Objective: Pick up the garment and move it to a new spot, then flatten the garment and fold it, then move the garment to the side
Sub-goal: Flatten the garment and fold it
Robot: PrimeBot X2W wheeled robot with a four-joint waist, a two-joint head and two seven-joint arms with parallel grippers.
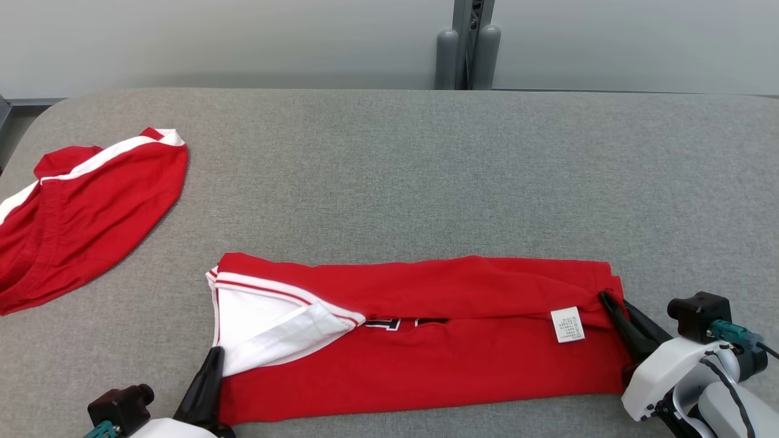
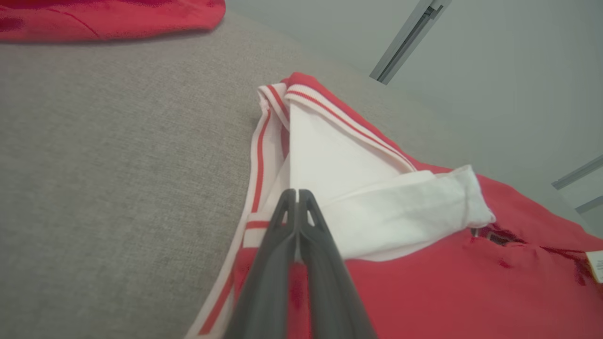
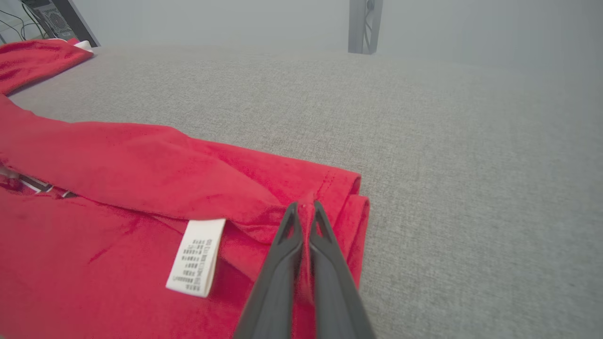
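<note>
The garment [image 1: 426, 359], a red shirt folded into a long band, lies flat on the near part of the grey table [image 1: 426, 182], between my 2 grippers. My left gripper [image 2: 297, 192] is closed, its 2 fingers pressed together, and the tips rest on the white striped edge at the collar end. I cannot tell if cloth is caught between them. My right gripper [image 3: 305, 204] is closed too, and it pinches a small ridge of the red hem at the other end of the garment. A white label [image 1: 567, 324] lies on the red cloth just beside these fingers. A second red piece of clothing [image 1: 85, 207] lies well apart, at the far left of the table.
</note>
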